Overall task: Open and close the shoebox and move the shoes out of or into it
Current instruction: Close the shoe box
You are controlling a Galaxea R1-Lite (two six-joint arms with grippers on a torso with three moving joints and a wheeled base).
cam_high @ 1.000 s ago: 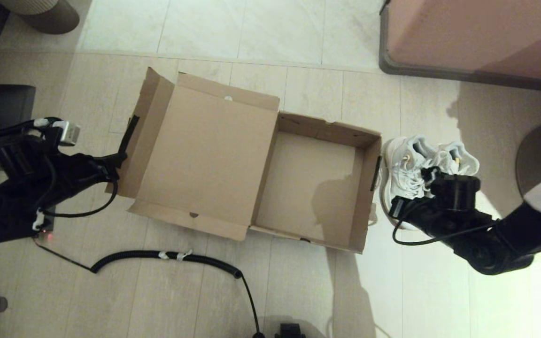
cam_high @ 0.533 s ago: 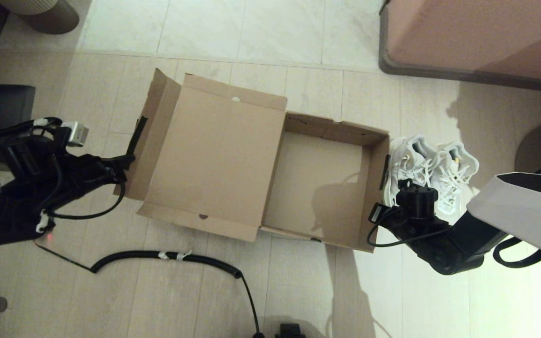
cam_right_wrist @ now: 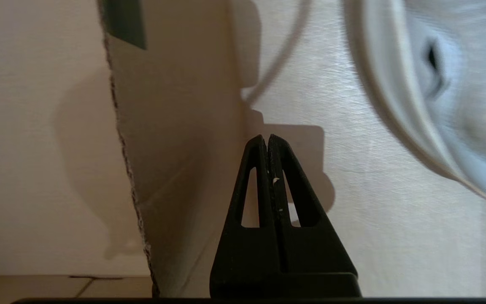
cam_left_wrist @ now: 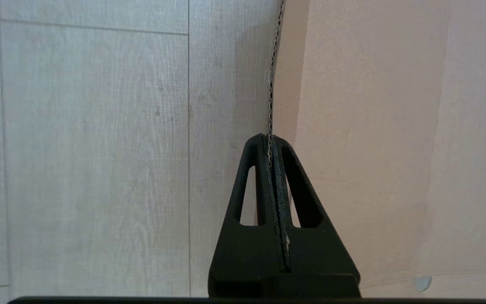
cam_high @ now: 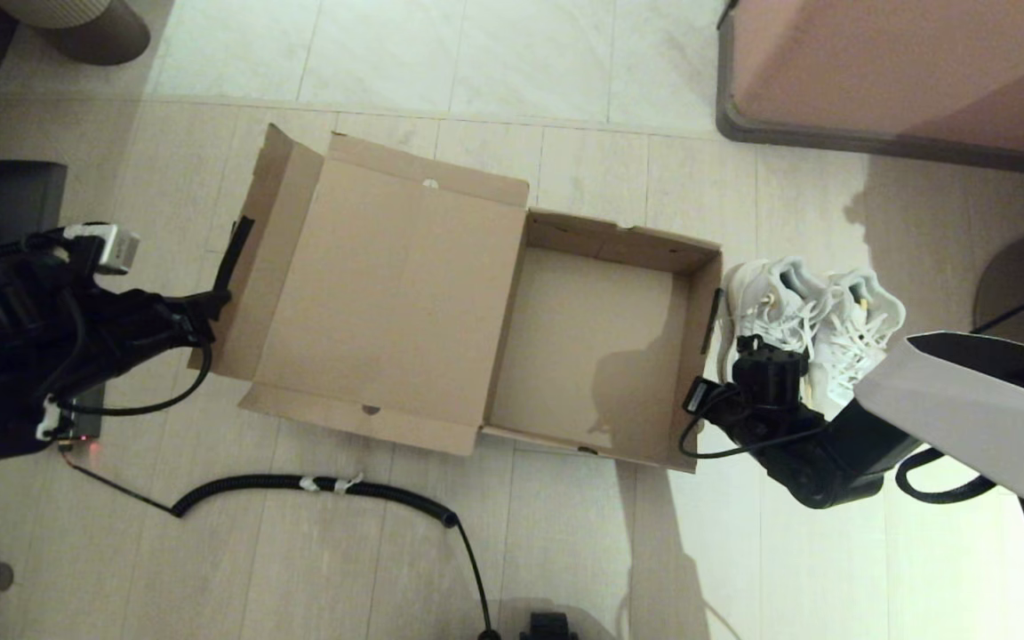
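2 wrist views alone show left tool (cam_left_wrist: 269,143) pinching shoebox (cam_left_wrist: 373,126) flap, right tool (cam_right_wrist: 267,141) clenched empty.

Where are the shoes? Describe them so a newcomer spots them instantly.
Find the open brown shoebox lying on the floor. Just outside its end wall on the robot's right sit the shoes, side by side by the right gripper. Nothing else here is white and laced.

text: none readable | shoebox (cam_high: 405,293): no print | shoes (cam_high: 810,311): no brand legible
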